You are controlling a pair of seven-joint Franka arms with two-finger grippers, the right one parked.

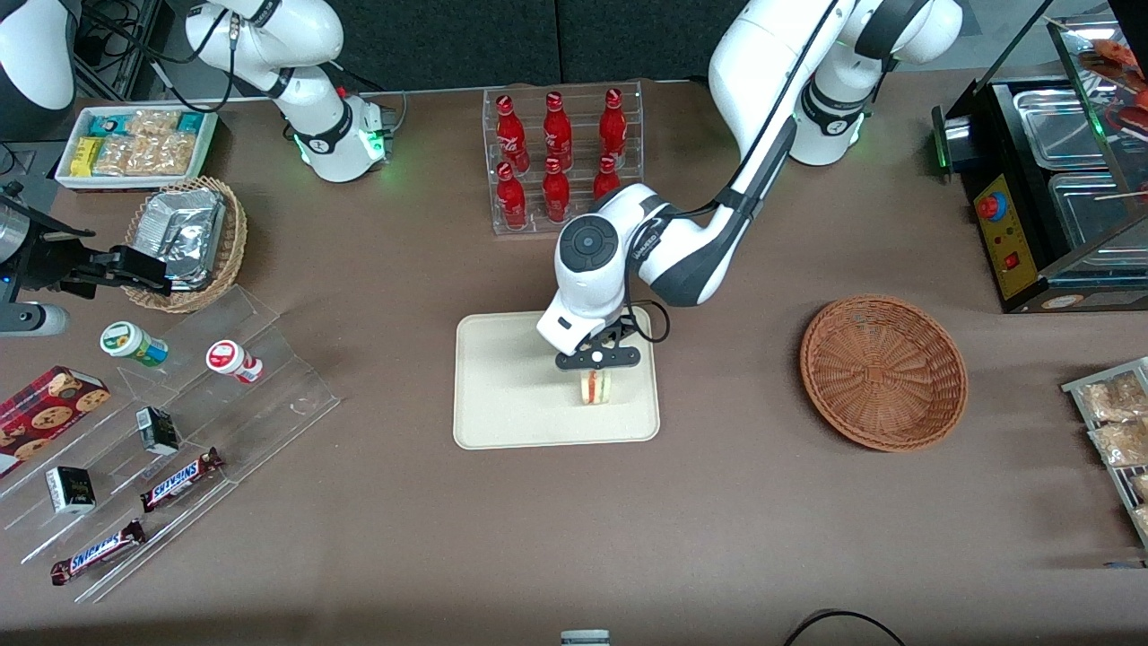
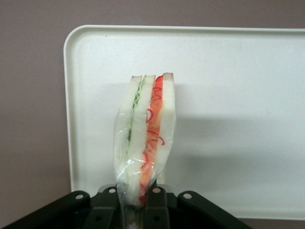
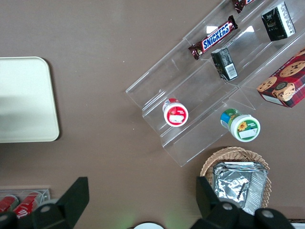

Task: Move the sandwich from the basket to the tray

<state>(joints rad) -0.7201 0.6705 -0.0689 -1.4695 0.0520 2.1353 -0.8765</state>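
Sandwich [image 2: 145, 138] pinched at its wrapped end between the closed fingers of the gripper [image 1: 595, 370], held over the tray [image 1: 502, 395].

Wedge hangs edge-on below the jaws, filling layers facing the wrist camera; whether it touches the cream surface underneath I cannot tell; the basket [image 1: 883, 370] lies empty, well apart toward the working arm's end; this looks like the placing step, nearly done; next move calls for lowering until the bread rests, then opening and lifting straight up.

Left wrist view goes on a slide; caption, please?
Pincer shut on wrapped sandwich, held over the tray.
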